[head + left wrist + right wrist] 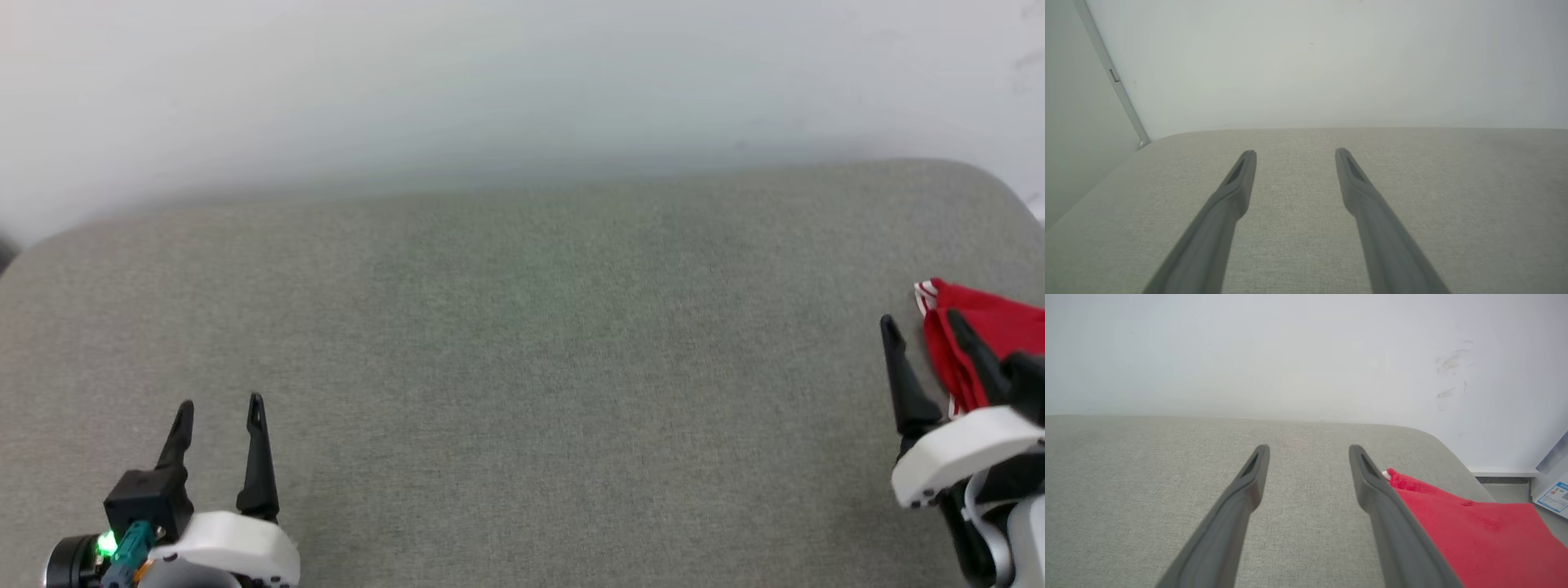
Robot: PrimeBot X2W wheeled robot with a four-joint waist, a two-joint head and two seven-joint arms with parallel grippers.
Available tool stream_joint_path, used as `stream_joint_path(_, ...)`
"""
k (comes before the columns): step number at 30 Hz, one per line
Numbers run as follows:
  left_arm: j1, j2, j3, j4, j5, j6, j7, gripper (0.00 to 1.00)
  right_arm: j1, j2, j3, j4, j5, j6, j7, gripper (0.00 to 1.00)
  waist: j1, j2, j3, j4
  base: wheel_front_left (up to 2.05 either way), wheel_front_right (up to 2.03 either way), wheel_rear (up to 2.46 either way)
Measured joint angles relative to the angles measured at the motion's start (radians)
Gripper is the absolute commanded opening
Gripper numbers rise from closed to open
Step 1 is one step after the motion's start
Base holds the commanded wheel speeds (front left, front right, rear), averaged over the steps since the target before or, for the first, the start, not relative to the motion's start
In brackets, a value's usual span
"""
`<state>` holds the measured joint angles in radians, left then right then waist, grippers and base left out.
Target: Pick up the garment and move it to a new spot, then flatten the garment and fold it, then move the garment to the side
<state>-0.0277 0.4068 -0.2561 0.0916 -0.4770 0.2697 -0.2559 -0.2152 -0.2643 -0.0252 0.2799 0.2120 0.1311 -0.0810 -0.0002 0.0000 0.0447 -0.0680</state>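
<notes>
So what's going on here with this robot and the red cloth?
A two-armed robot faces a grey padded surface. The red garment lies at the surface's right edge, just beside the right hand, which is open and grips nothing. The left hand, also open, is at the near left, away from the garment.

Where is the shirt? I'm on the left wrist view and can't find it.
Observer: The shirt lies at the right edge of the grey cushion, beside the right gripper.
Operator: Is that gripper holding it?
Observer: No. Its fingers are spread with bare cushion between them, and the shirt lies outside the right-hand finger.
Operator: Is it laid flat?
Observer: I cannot tell, because it runs off the head view's edge. A striped trim shows at its upper left corner there.
</notes>
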Motion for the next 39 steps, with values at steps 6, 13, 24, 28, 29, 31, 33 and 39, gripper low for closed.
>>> stream_joint_path(6, 0.053, 0.021, 0.001, 0.008, -0.011, -0.012, 0.003, 1.00, 0.154, 0.066, -0.022, -0.209, -0.016, 0.000, 0.048, 1.00, -0.0001, 0.0000, -0.062, 0.029, 0.00, 0.00, 0.00)
stream_joint_path(13, 0.090, -0.002, -0.016, 0.024, -0.011, -0.014, 0.000, 1.00, 0.284, 0.132, -0.024, -0.347, -0.040, 0.000, 0.095, 1.00, 0.0000, 0.0000, -0.080, 0.024, 0.00, 0.00, 0.00)
stream_joint_path(24, 0.085, -0.009, -0.020, 0.012, 0.018, -0.021, -0.004, 1.00, 0.322, 0.157, -0.022, -0.397, -0.065, 0.000, 0.126, 1.00, 0.0001, 0.0000, -0.083, 0.026, 0.00, 0.00, 0.00)
stream_joint_path(28, 0.085, -0.009, -0.018, 0.008, 0.024, -0.023, -0.004, 1.00, 0.322, 0.159, -0.017, -0.399, -0.065, 0.000, 0.126, 1.00, 0.0001, 0.0000, -0.083, 0.022, 0.00, 0.00, 0.00)
stream_joint_path(29, 0.085, -0.009, -0.017, 0.007, 0.024, -0.023, -0.004, 1.00, 0.322, 0.159, -0.016, -0.399, -0.065, 0.000, 0.126, 1.00, 0.0001, 0.0000, -0.083, 0.022, 0.00, 0.00, 0.00)
stream_joint_path(31, 0.085, -0.009, -0.017, 0.007, 0.025, -0.023, -0.004, 1.00, 0.322, 0.160, -0.014, -0.399, -0.065, 0.000, 0.126, 1.00, 0.0001, 0.0001, -0.083, 0.021, 0.00, 0.00, 0.00)
stream_joint_path(33, 0.085, -0.010, -0.017, 0.007, 0.025, -0.023, -0.004, 1.00, 0.322, 0.160, -0.013, -0.399, -0.065, 0.000, 0.126, 1.00, 0.0001, 0.0000, -0.084, 0.021, 0.00, 0.00, 0.00)
stream_joint_path(39, 0.086, -0.012, -0.018, 0.007, 0.025, -0.023, -0.004, 1.00, 0.322, 0.160, -0.010, -0.396, -0.065, 0.000, 0.126, 1.00, 0.0002, 0.0000, -0.086, 0.023, 0.00, 0.00, 0.00)
